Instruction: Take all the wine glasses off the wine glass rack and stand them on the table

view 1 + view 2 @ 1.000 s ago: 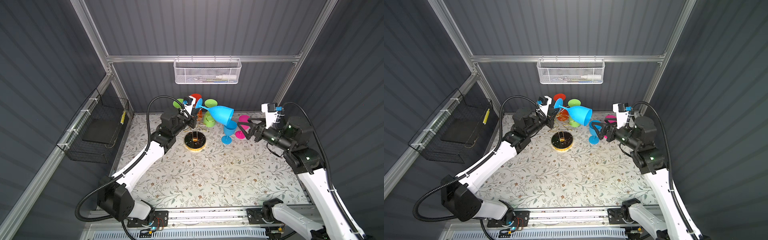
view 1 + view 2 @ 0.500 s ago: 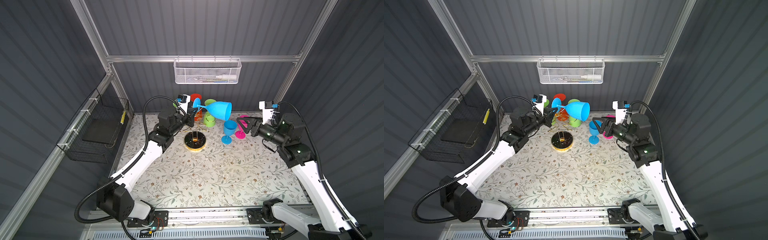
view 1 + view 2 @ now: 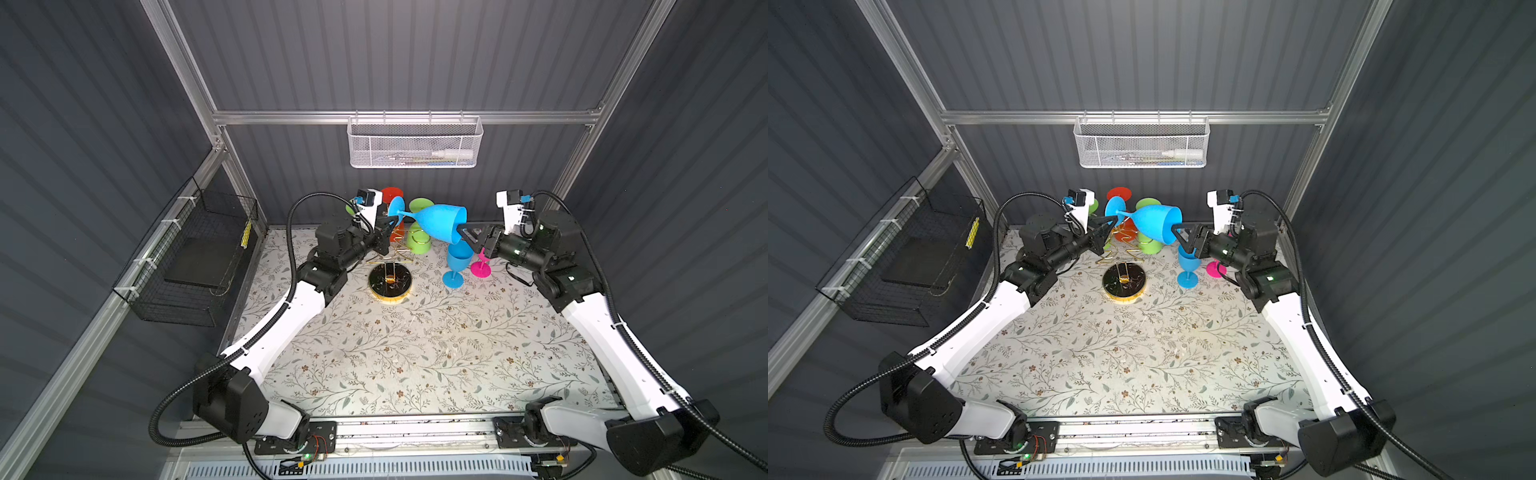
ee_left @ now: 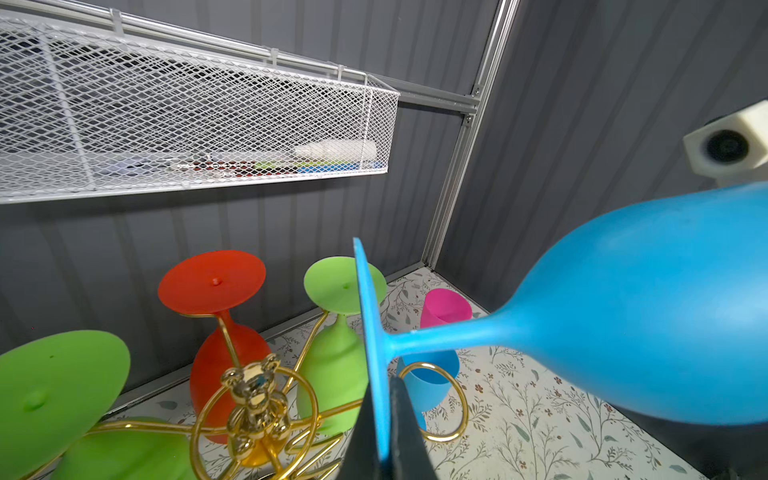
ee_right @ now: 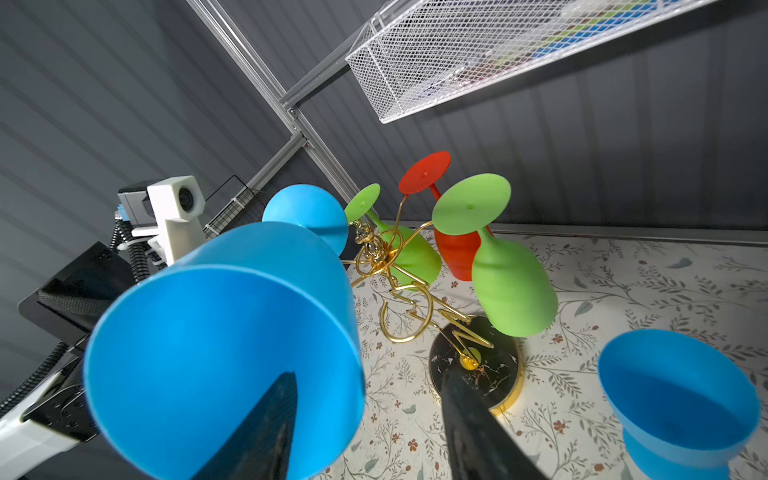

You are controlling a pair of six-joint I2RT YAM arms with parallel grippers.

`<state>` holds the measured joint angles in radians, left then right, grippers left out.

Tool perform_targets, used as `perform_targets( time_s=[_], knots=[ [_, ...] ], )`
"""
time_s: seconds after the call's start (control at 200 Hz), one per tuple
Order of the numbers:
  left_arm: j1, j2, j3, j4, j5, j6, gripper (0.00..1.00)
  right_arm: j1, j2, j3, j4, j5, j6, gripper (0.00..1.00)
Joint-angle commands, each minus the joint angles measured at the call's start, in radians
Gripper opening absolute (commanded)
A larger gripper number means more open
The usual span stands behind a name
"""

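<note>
Lying on its side in the air, the blue wine glass (image 3: 440,222) hangs between the two arms, foot toward the left arm and mouth toward the right. It is clear of the wine glass rack (image 3: 376,282), up beside the rack's top, with an empty gold ring (image 4: 432,403) below its stem. The left jaws are closed flat on the edge of the glass's foot. The right jaws stand partly open astride the rim, one finger (image 5: 257,428) inside the bowl and the other outside, with a gap to the wall. Two green glasses (image 5: 511,282) and a red glass (image 5: 457,253) hang on the rack. A second blue glass (image 3: 457,262) and a pink glass (image 3: 481,270) stand on the counter (image 3: 415,353).
</note>
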<state>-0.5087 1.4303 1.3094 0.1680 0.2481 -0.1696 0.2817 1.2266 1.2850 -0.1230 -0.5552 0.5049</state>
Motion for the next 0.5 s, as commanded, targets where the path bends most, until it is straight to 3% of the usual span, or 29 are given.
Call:
perform_targets(
  time_s=[0.0,0.45,0.495],
  knots=[
    [0.010,-0.030,-0.012,0.044,0.031,-0.024,0.00,0.008,0.022,0.039,0.052,-0.018,0.014,0.50],
    [0.023,-0.017,-0.025,0.057,0.020,-0.044,0.00,0.027,0.055,0.070,0.048,-0.032,0.016,0.00],
    [0.022,-0.018,-0.028,0.059,0.017,-0.045,0.02,0.027,0.052,0.070,0.045,-0.027,0.015,0.00]
  ],
)
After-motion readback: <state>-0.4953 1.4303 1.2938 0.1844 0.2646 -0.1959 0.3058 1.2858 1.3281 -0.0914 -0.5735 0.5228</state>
